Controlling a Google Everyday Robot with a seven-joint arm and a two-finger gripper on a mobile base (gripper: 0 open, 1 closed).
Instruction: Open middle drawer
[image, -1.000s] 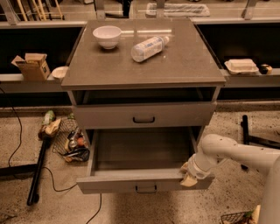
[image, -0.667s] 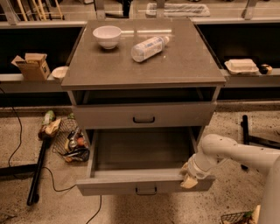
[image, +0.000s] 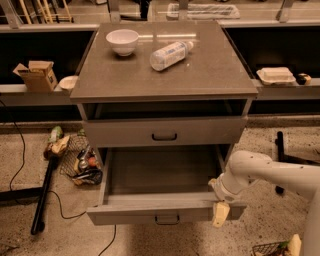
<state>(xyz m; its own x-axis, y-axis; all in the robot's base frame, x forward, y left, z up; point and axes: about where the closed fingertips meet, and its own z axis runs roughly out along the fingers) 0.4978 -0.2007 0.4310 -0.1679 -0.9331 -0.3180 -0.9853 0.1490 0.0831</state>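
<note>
The grey cabinet (image: 165, 75) stands in the middle of the camera view. Its middle drawer (image: 150, 211) is pulled far out, its inside bare, and its small black handle (image: 167, 218) shows at the centre of the front. The top drawer (image: 164, 132) above it is closed. The lowest drawer is hidden under the open one. My gripper (image: 219, 209), on a white arm (image: 270, 172) coming in from the right, is at the right end of the open drawer's front, against its top edge.
A white bowl (image: 122, 41) and a plastic bottle (image: 170, 54) lying on its side sit on the cabinet top. A wire basket of clutter (image: 80, 162) and a black pole (image: 42, 197) lie on the floor at left. Shelves with a cardboard box (image: 36, 75) and a white container (image: 275, 75) flank the cabinet.
</note>
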